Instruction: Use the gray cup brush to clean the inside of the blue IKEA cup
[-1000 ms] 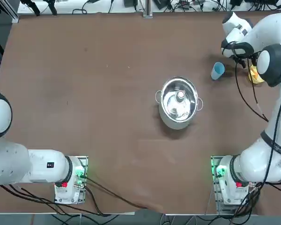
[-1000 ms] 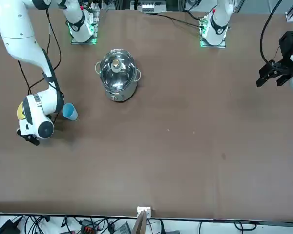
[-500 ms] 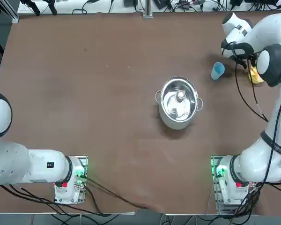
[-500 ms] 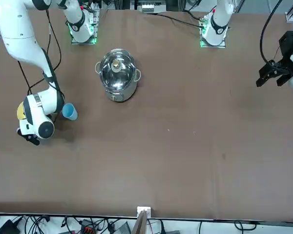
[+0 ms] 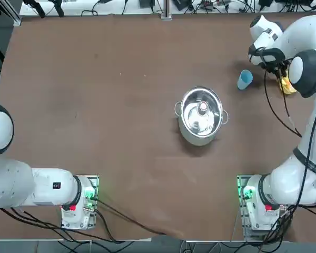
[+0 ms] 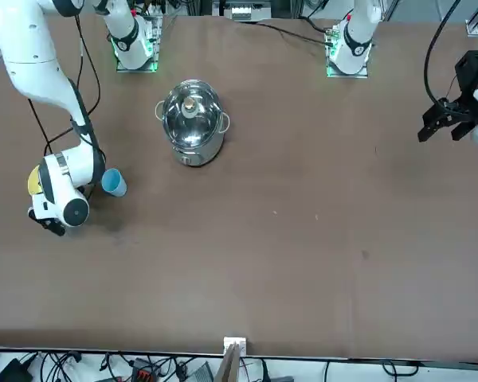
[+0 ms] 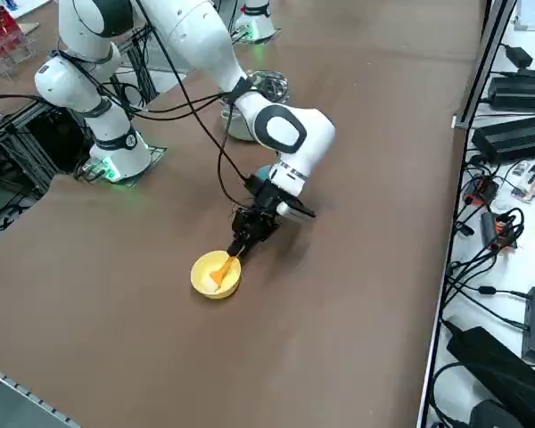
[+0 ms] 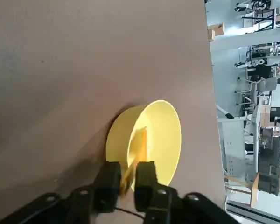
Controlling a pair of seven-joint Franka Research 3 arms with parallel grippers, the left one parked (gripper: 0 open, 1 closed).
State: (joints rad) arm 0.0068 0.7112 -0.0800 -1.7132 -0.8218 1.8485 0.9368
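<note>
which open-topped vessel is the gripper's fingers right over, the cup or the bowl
The yellow bowl, with an orange handle in it; the blue cup stands apart.

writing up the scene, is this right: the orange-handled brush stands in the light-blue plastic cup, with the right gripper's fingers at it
Not quite: the orange-handled brush rests in the small yellow bowl, as the right wrist view shows, not in the light-blue plastic cup. The right gripper's fingers are indeed at it.

- The tabletop (image 5: 121, 105) is brown and flat; a silver pot (image 5: 200, 115) with a shiny lid sits on it
- A blue cup (image 5: 245, 79) is on it too; a yellow bowl (image 7: 202, 280) is near the cup
</note>
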